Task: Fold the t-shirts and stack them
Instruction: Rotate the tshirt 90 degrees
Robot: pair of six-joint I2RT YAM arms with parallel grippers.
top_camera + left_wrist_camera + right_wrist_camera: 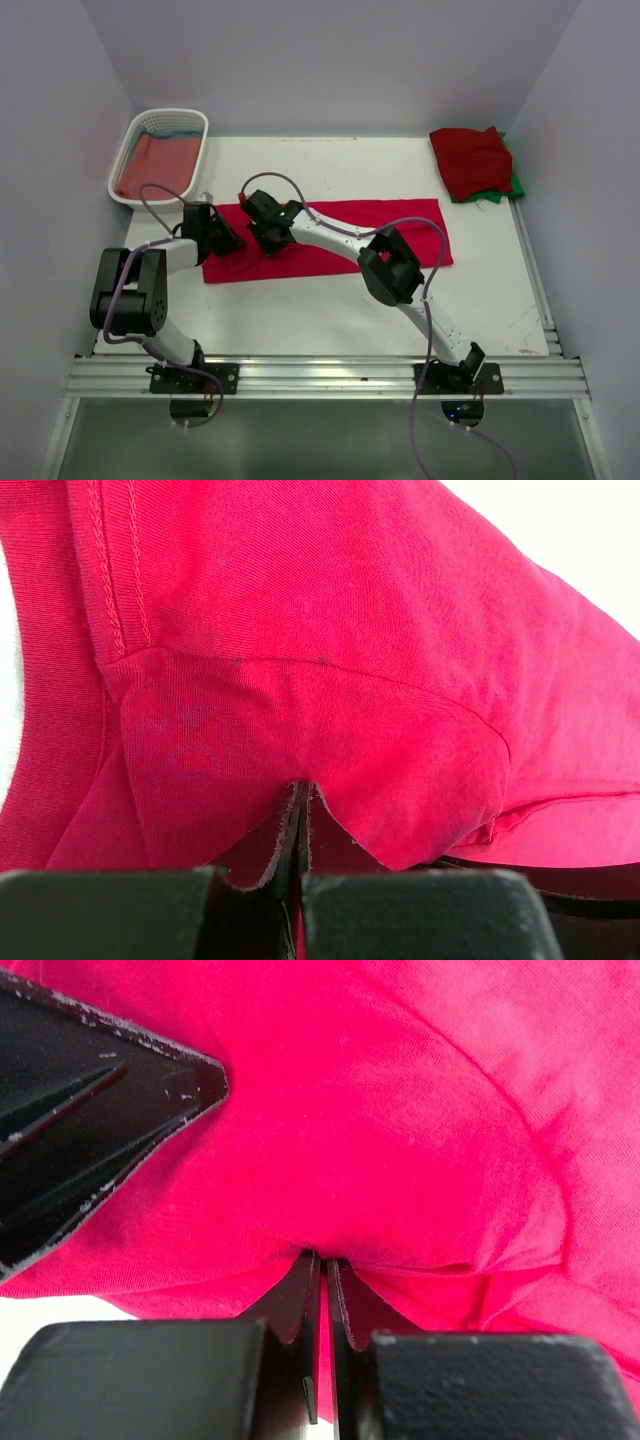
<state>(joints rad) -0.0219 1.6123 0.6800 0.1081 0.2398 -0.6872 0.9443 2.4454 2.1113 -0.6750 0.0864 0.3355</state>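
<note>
— Fingers [285, 840] pinched tight on both sides! Left gripper [232, 243] and right gripper [262, 238] each clamp a fold of the crimson tee [390, 225], which lies in a long strip mid-table.
— What's hidden?
— Its left end, under the grippers. Green tee [515, 188] peeks from beneath the dark red tee [470, 160], far right corner. Blue tee [175, 130]: just a sliver in the basket [124, 160], behind the dusty-red tee [155, 165].
— Count?
— Five tees, one basket, two grippers.
</note>
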